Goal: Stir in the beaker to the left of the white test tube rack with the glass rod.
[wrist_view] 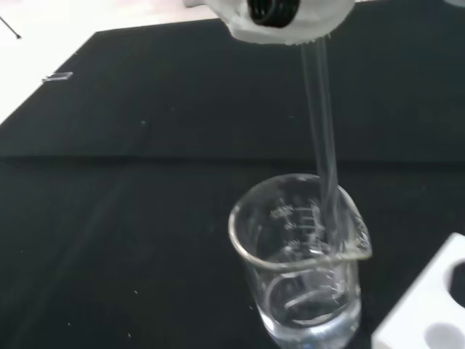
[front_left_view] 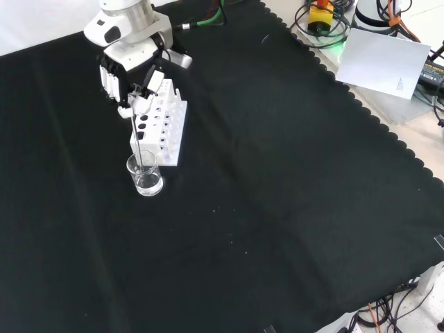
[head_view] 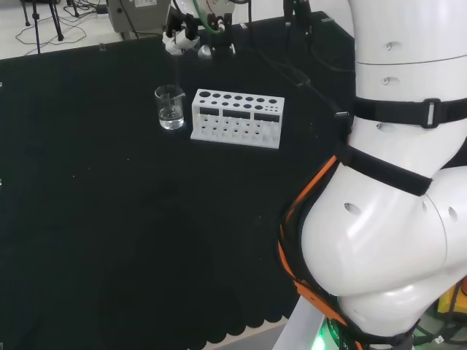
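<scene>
Covering most of the bench, black cloth [front_left_view: 277,208], with its scalloped edge running along the right in the front view. Standing toward the cloth's far edge in the head view: clear beaker [head_view: 171,108], upright, just left of the white test tube rack [head_view: 237,117], near but not touching it. Sitting in front of the rack's near end in the front view, same beaker [front_left_view: 145,174], holding a little clear liquid at the bottom. Hanging above the beaker from the top of the front view, hand [front_left_view: 132,76], fingers curled and pinching the upper end of the glass rod [front_left_view: 137,139]. Reaching down into the beaker, rod nearly upright, lower part inside the glass near the wall, as seen in the wrist view [wrist_view: 323,160]. Lying on the bench beyond the cloth's right edge in the front view, white sheet of paper [front_left_view: 381,59].
</scene>
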Robot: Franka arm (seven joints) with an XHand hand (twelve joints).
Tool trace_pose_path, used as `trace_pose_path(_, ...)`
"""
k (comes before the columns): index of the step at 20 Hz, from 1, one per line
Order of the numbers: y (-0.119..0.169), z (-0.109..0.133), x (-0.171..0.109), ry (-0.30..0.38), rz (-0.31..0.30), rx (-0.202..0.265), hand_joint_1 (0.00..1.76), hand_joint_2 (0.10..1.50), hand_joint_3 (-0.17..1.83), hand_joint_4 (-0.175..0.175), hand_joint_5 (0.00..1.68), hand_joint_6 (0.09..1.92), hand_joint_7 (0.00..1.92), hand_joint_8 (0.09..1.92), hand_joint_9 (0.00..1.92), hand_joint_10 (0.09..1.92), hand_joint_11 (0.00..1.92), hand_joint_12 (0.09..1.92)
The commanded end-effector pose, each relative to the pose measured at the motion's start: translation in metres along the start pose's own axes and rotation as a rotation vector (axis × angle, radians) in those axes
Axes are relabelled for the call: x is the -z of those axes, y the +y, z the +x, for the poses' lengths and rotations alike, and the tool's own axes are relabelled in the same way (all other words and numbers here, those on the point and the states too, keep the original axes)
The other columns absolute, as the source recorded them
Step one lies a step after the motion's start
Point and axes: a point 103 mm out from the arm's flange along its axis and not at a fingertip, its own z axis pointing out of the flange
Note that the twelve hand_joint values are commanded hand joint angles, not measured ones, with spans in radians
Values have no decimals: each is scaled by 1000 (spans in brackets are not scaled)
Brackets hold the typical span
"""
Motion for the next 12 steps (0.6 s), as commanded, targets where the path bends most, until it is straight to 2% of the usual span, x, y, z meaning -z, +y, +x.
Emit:
trace_pose_path(1, -21, -3, 6, 3, -5, -24, 1299, 1040, 3, -175, 1286, 117, 1143, 1052, 1748, 588, 1257, 761)
trace_pose_path(8, -2, 45, -8, 10, 18, 47, 1299, 1041, 3, -175, 1285, 119, 1142, 1054, 1748, 589, 1258, 761)
trace_pose_path(12, 9, 58, -13, 22, 21, 79, 1299, 1041, 2, -175, 1285, 120, 1142, 1055, 1748, 590, 1258, 761)
